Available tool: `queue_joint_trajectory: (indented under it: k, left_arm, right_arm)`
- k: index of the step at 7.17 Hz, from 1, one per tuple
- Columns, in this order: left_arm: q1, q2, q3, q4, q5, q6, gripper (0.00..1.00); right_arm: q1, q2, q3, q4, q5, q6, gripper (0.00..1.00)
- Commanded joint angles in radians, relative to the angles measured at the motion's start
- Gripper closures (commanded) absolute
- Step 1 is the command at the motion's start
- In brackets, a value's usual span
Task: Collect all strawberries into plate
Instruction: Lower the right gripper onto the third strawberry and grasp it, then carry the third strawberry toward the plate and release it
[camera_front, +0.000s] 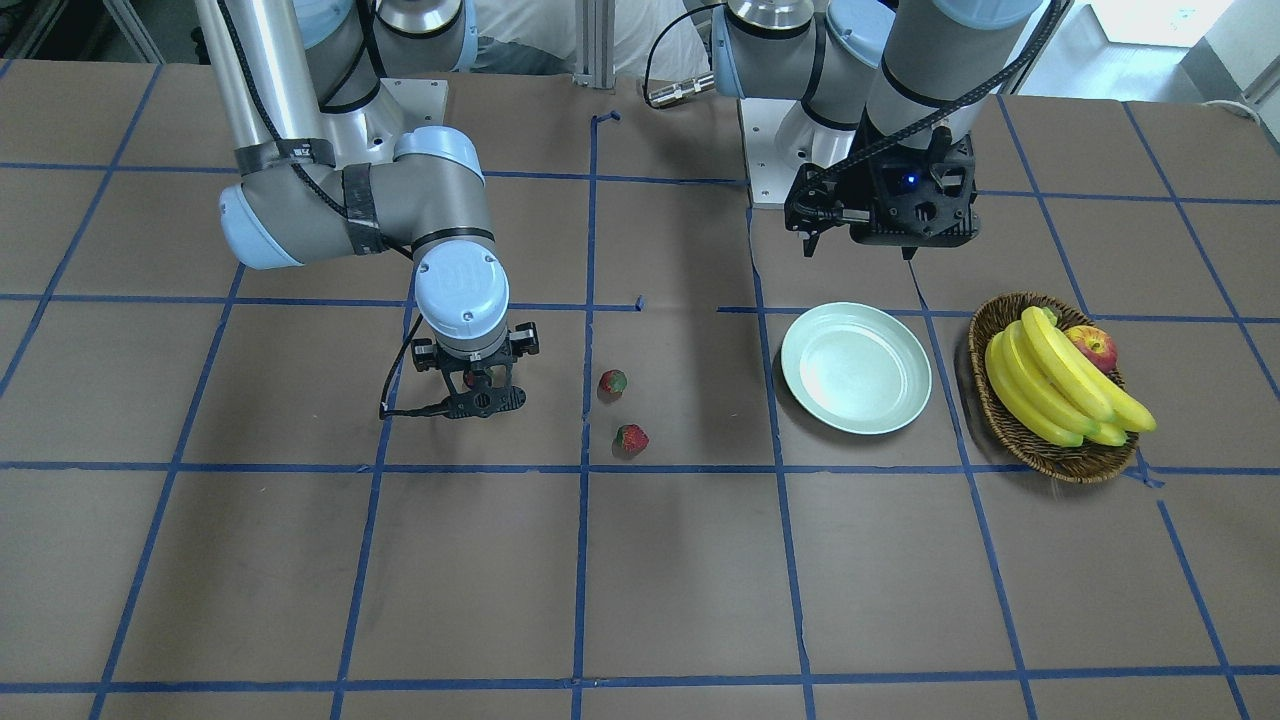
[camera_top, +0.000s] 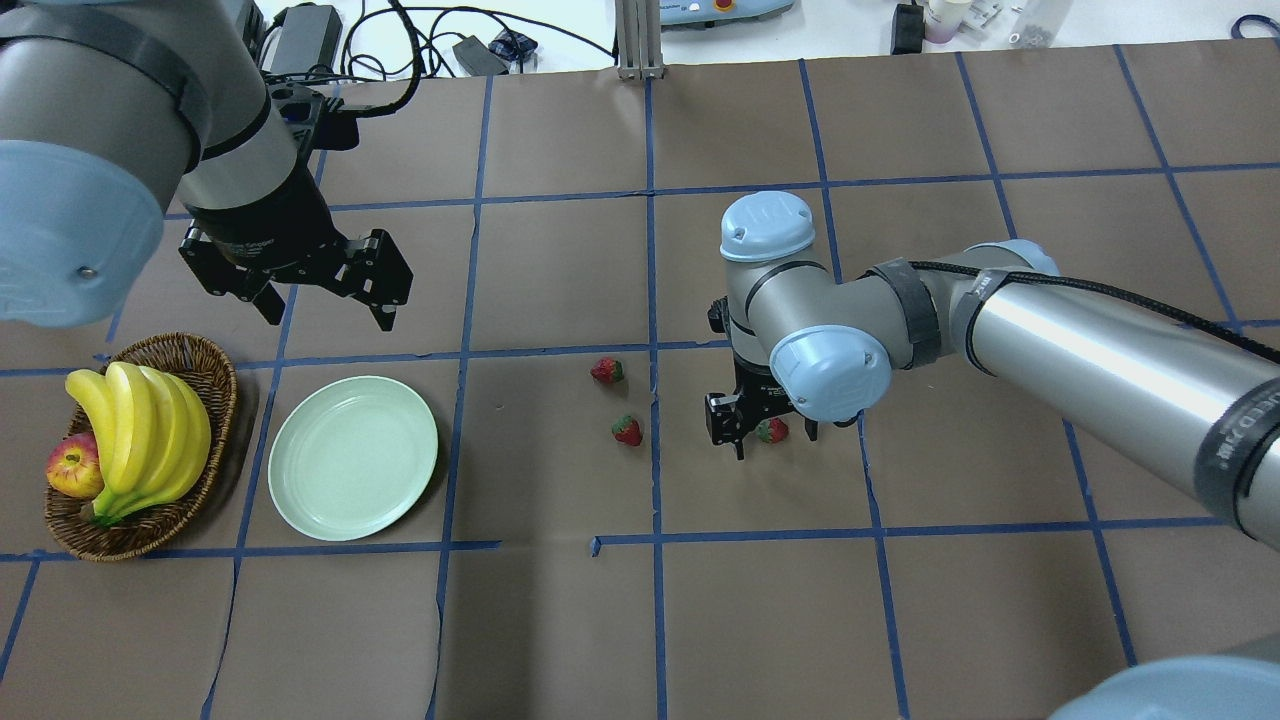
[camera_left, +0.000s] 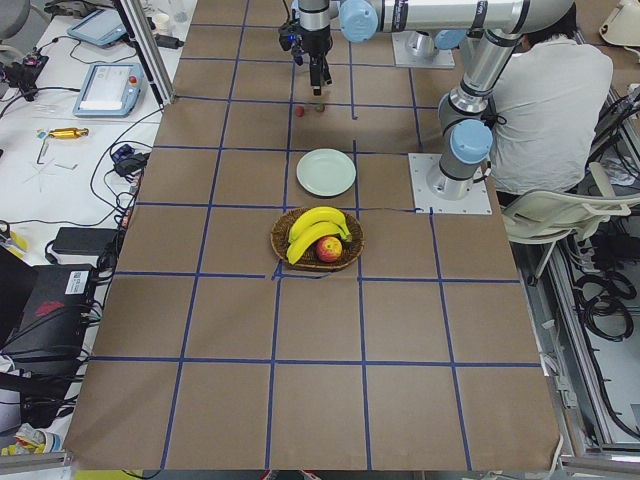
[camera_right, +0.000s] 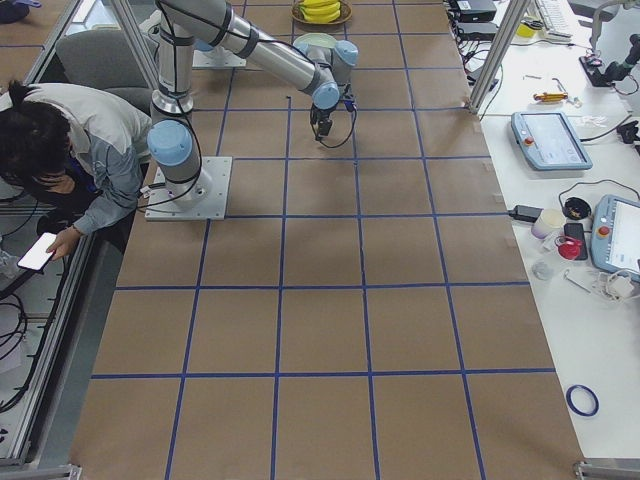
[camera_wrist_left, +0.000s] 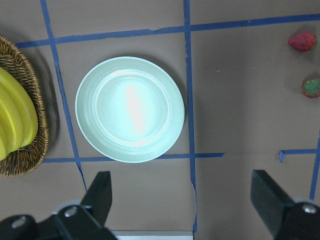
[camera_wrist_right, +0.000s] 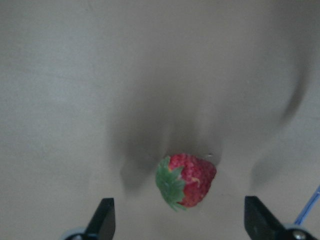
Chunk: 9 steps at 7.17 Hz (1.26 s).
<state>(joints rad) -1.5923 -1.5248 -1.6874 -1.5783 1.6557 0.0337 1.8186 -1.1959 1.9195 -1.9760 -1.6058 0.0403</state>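
Right claw (camera_wrist_right: 177, 215): fingers apart, pointing down, low over one strawberry and gripping nothing.
Strawberry under it (camera_wrist_right: 186, 180): lies on the bench (camera_top: 900, 600) in the gap between the two fingers, about central, touching neither.
Its long axis: slanted across the gap, green cap toward one finger, red tip toward the other.
Other two strawberries (camera_top: 607, 371) (camera_top: 627, 430): on the bench near each other, between the right claw and the plate, clear of both.
Plate (camera_top: 352, 457): bare, well apart from the right claw, just beside the basket (camera_top: 205, 365) of bananas.
Left claw (camera_top: 328, 315): fingers wide apart, empty, hanging above the bench near the plate.
Nearer arm: right for all three berries, left for the plate.
Views: only the right wrist camera shows us the berry framed by both fingers; the overhead gives a sliver of it beside the wrist; the left wrist camera shows the plate and the two free berries.
Next move, we judge: straight down, then close.
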Motion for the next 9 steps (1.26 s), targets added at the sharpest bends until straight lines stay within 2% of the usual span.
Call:
queue_joint_trajectory:
  k: [1, 4, 5, 7, 9]
  left_arm:
    - [0.0, 0.0, -0.002, -0.003, -0.001, 0.0, 0.0]
    - [0.0, 0.0, -0.008, -0.003, -0.002, 0.0, 0.0]
    - [0.0, 0.0, -0.008, -0.003, -0.002, 0.0, 0.0]
    - [0.0, 0.0, -0.009, -0.005, -0.004, -0.008, 0.0]
    - [0.0, 0.002, -0.014, -0.003, -0.004, -0.009, 0.0]
  right_arm:
    - [-0.001, 0.009, 0.001, -0.029, -0.028, -0.014, 0.6]
    - [-0.001, 0.015, 0.001, -0.083, -0.049, -0.016, 0.72]
    - [-0.001, 0.015, 0.001, -0.081, -0.052, -0.016, 1.0]
    - [-0.001, 0.013, -0.008, -0.078, -0.052, -0.017, 1.0]
    - [-0.002, 0.001, -0.057, -0.072, -0.074, -0.031, 1.0]
